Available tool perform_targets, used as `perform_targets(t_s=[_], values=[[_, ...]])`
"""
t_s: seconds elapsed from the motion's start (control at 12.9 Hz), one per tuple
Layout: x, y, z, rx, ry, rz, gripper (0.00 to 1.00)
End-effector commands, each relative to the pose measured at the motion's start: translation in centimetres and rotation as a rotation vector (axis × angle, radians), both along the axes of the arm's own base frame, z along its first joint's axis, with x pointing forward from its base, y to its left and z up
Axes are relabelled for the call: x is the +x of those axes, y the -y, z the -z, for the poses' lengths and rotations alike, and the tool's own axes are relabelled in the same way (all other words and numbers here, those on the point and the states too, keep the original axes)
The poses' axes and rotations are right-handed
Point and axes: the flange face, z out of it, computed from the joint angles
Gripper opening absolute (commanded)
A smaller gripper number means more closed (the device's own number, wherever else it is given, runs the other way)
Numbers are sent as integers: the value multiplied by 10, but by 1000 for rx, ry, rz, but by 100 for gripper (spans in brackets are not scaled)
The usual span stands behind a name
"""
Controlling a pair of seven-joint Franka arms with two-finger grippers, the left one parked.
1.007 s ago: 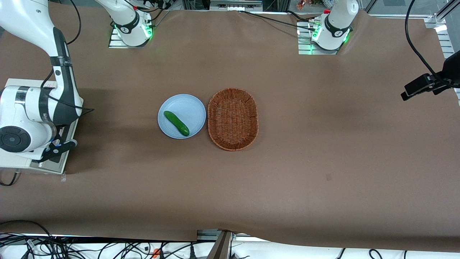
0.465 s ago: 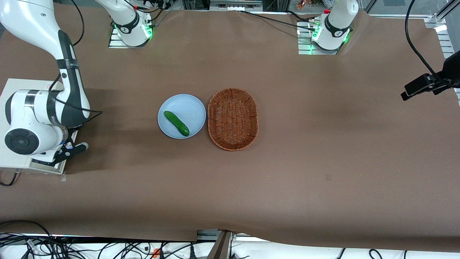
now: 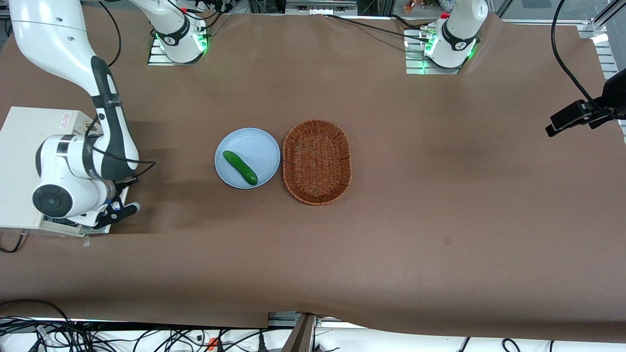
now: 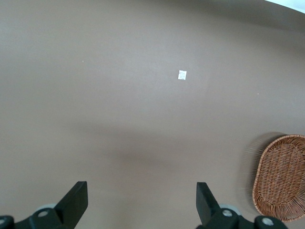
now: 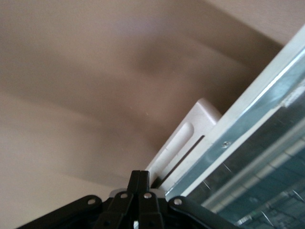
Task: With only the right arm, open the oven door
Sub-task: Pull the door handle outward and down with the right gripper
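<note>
As the right arm [image 3: 73, 166] has swung outward from the oven [image 3: 22, 161], the oven door [image 5: 248, 152] is judged partly lowered. The fingers [image 3: 128, 209] sit pressed together by the door's handle [image 5: 183, 143].

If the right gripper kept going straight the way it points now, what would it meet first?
Most likely the oven door: the gripper sits at the door's handle, at the front of the oven. Past the handle the bare table shows; depth is unclear.

The glossy white jointed right arm [image 3: 83, 161] has swung toward the blue plate, its small black gripper [image 3: 117, 211] clearing the cream-white boxy oven [image 3: 22, 146], uncovering more top.
</note>
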Motion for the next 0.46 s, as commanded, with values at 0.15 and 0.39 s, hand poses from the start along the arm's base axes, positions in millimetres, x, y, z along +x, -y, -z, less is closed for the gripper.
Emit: perform_targets(t_s=[0.15,0.39], values=[[4,21,42,18,15,40,0],[3,17,53,58,12,74,0]])
